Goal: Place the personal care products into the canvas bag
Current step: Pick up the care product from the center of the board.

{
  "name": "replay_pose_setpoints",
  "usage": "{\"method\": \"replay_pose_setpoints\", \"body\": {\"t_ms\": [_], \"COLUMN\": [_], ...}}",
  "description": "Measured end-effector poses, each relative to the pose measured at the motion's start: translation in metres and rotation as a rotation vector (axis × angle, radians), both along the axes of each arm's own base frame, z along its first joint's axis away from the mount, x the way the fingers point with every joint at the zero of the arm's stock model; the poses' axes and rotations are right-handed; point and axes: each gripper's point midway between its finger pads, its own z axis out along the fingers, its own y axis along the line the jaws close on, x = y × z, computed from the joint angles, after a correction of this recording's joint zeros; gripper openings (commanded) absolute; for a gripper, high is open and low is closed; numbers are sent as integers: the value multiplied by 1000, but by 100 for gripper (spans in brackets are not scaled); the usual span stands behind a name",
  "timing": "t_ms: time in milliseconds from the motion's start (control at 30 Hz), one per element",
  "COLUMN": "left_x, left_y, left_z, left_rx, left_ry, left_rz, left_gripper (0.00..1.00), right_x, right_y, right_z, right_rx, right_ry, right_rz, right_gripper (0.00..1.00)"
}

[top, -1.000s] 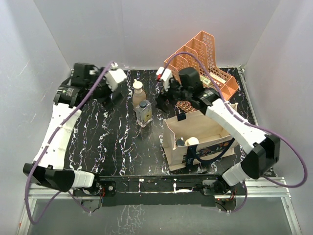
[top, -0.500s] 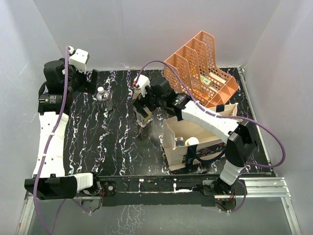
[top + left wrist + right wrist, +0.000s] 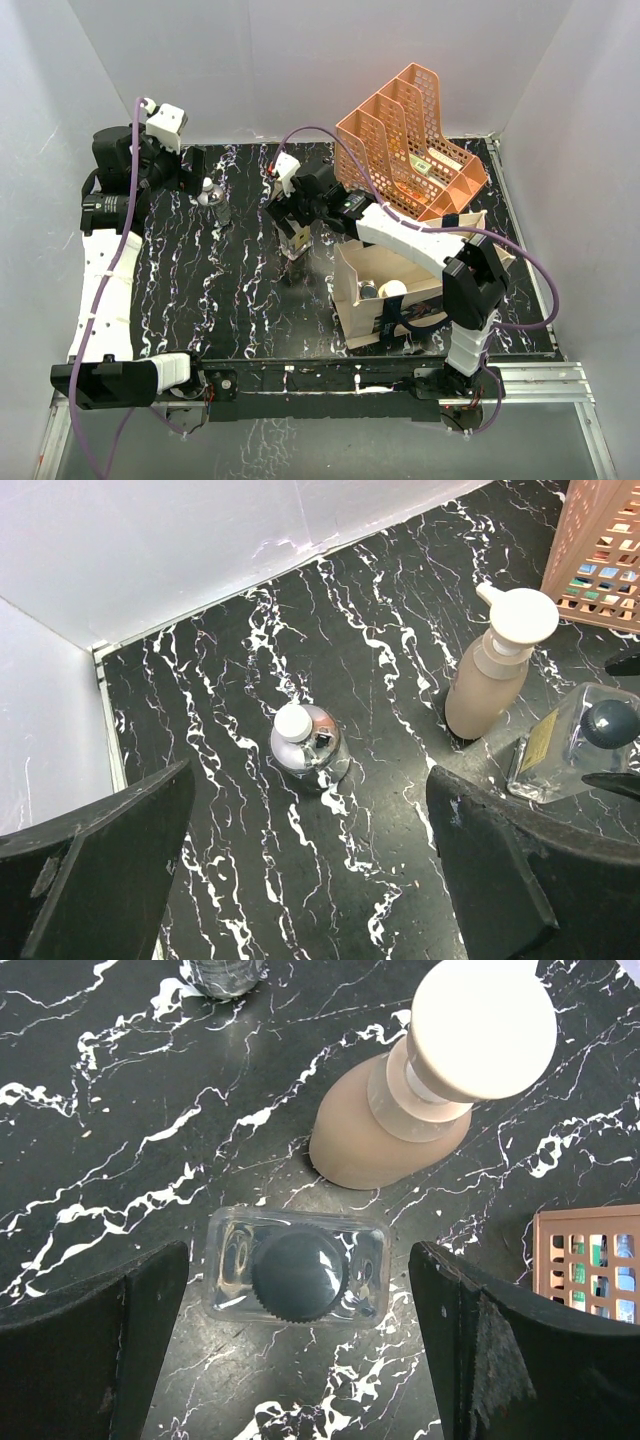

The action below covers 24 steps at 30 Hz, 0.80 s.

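The beige canvas bag with navy handles point(image 3: 420, 262) stands open at the lower right of the overhead view, on the black, white-veined marble desk point(image 3: 240, 290). A cream cap point(image 3: 393, 289) and a dark cap point(image 3: 368, 291) show inside it. Behind it stands a peach plastic mesh file organizer point(image 3: 410, 140).

The right gripper point(image 3: 291, 222) hangs over a square clear glass bottle with a dark cap point(image 3: 295, 1275). Its jaws are spread wide, one on each side of the bottle with a narrow gap either side, gripping nothing. Just beside that bottle stands the tan bottle with a cream cap point(image 3: 400, 1130).

The left gripper point(image 3: 195, 168), at upper left, has its jaws fully apart and empty above the small silver metallic bottle point(image 3: 310, 750), which stands upright on the desk.
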Motion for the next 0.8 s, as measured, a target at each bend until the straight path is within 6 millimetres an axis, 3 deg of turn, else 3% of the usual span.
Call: {"method": "replay_pose_setpoints", "body": {"t_ms": [800], "left_x": [-4], "left_y": [-18], "left_z": [-2], "left_rx": [-38], "left_ry": [11], "left_rz": [-102], "left_gripper": [97], "right_x": [4], "right_y": [0], "right_z": [-27], "right_rx": [-25], "right_ry": [52], "right_rz": [1], "right_gripper": [95]}}
